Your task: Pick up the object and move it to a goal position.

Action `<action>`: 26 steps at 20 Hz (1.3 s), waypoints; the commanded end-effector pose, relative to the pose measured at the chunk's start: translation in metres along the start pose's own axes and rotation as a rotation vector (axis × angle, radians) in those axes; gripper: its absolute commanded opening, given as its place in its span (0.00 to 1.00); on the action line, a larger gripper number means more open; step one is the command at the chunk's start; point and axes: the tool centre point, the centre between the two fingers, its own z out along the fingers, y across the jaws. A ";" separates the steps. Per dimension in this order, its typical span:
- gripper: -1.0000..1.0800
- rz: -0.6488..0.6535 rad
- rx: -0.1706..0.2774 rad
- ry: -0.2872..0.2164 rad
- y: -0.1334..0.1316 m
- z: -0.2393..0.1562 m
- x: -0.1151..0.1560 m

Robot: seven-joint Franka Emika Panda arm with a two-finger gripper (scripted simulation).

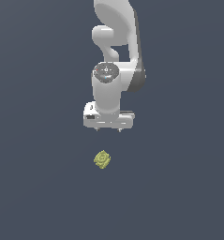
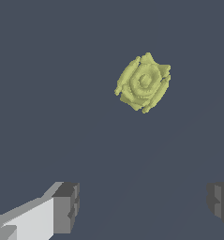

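**Ana:** Hovering over plain dark ground, the gripper [image 1: 108, 128] has its fingers [image 2: 66, 206] spread wide and holds nothing.

**Ben:** And the object [image 1: 102, 159]?

**Ana:** A small olive-yellow block, below the gripper, ahead of its open jaws, untouched.

**Ben:** What are the risks?

**Ana:** A straight descent could probably miss; its turned corners may slip from the pads.

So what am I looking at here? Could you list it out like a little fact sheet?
setting: plain dark grey simulated surface
arm: one white robot arm, pointing downward
gripper: gripper open, fingers spread wide, holding nothing
object: small olive-yellow lumpy block with a ring mark on its face
object position: lying on the surface, apart from the gripper, untouched
wrist view: block seen ahead of the two fingertips
task stage: not yet picked up
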 end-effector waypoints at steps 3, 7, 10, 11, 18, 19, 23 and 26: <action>0.96 -0.006 0.000 -0.001 -0.003 0.000 0.000; 0.96 -0.052 0.001 -0.006 -0.025 0.000 -0.004; 0.96 -0.081 0.001 -0.009 -0.038 0.000 -0.007; 0.96 -0.084 0.000 -0.009 -0.039 -0.001 -0.007; 0.96 -0.046 0.002 -0.008 -0.034 0.002 -0.001; 0.96 -0.034 0.003 -0.007 -0.033 0.003 0.001; 0.96 0.033 0.005 -0.005 -0.028 0.007 0.012; 0.96 0.100 0.007 -0.003 -0.022 0.012 0.023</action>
